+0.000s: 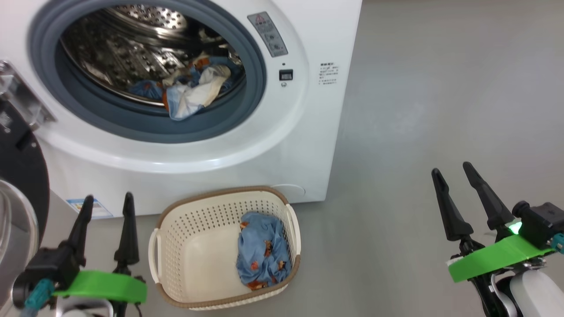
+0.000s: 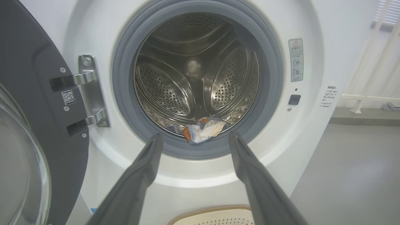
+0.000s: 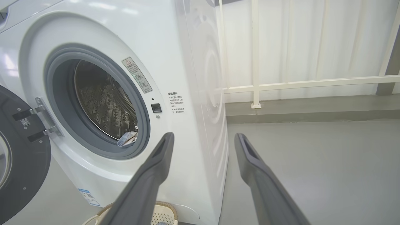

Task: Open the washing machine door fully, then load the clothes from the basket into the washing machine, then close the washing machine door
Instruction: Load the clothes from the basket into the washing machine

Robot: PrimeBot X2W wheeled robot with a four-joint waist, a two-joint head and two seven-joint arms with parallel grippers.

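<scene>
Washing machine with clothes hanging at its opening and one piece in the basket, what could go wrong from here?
1. A cream and blue piece hangs out onto the grey seal; the door could pinch it when closed.
2. A blue printed piece lies in the basket; closing now would leave the load unfinished.
3. The open door stands close beside the left tool; reaching for the basket might bump it.
</scene>
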